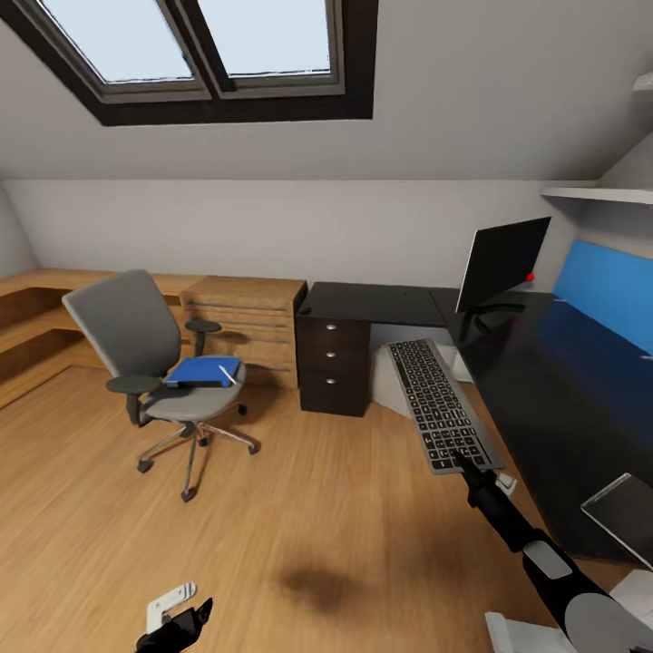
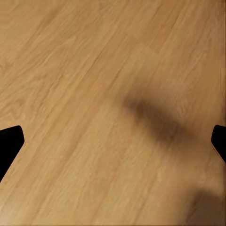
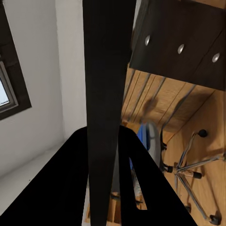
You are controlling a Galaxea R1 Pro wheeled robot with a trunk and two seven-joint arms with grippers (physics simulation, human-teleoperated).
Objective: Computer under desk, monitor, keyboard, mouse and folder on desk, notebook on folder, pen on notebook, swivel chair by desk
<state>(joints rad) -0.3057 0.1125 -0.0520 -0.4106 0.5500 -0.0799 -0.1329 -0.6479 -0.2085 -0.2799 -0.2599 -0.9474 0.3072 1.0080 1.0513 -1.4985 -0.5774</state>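
My right gripper (image 1: 473, 470) is shut on the near end of the dark keyboard (image 1: 441, 403), holding it in the air beside the front edge of the black desk (image 1: 381, 303). In the right wrist view the keyboard (image 3: 108, 84) shows edge-on as a long dark strip between the fingers (image 3: 70, 179). The monitor (image 1: 501, 261) stands on the desk. The grey swivel chair (image 1: 136, 354) stands on the floor at left, apart from the desk, with the blue folder (image 1: 204, 370) and a thin white pen (image 1: 228, 374) on its seat. My left gripper (image 1: 180, 626) hangs low and open over bare floor (image 2: 113, 94).
A light wooden drawer chest (image 1: 245, 319) stands between the chair and the desk's dark drawers (image 1: 334, 363). A blue wall panel (image 1: 603, 290) and a white shelf (image 1: 599, 193) sit above the desk's right wing. A flat grey object (image 1: 626, 517) lies on the near desk end.
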